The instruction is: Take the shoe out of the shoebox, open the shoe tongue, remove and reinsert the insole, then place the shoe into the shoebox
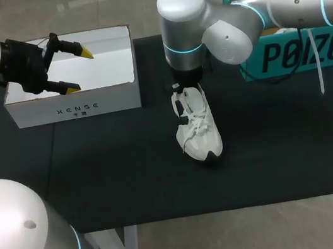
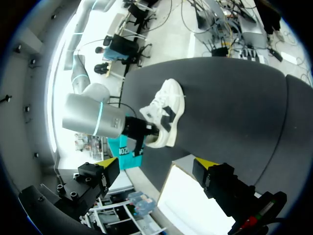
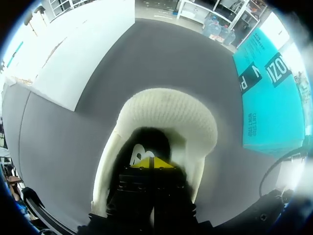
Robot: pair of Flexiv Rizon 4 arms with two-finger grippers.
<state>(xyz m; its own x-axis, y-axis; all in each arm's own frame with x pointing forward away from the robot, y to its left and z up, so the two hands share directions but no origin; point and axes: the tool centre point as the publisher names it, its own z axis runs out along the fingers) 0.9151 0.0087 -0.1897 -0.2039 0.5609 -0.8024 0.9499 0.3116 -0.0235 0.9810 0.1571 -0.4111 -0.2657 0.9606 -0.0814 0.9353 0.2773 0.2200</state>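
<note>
Bright, even overhead light. The shoebox (image 1: 74, 106) interior glares white in head and left wrist views. The dark table (image 1: 110, 172) shows only a faint shadow under the shoe (image 1: 200, 135), whose opening is black.

The left arm's jaws stand wide apart, their yellow fingertips (image 2: 108, 162) holding nothing. Just under and ahead of them lies the open white shoebox (image 2: 195, 205), its inside brightly lit. Farther ahead, on the dark worktop (image 2: 234, 107), sits the white shoe (image 2: 167, 108) with dark side patches, well apart from the shoebox. The silver right arm (image 2: 90, 119) comes in at the shoe's heel end, its black end reaching into the shoe's opening, the jaws hidden there. A teal box (image 2: 124, 151) shows just behind.
</note>
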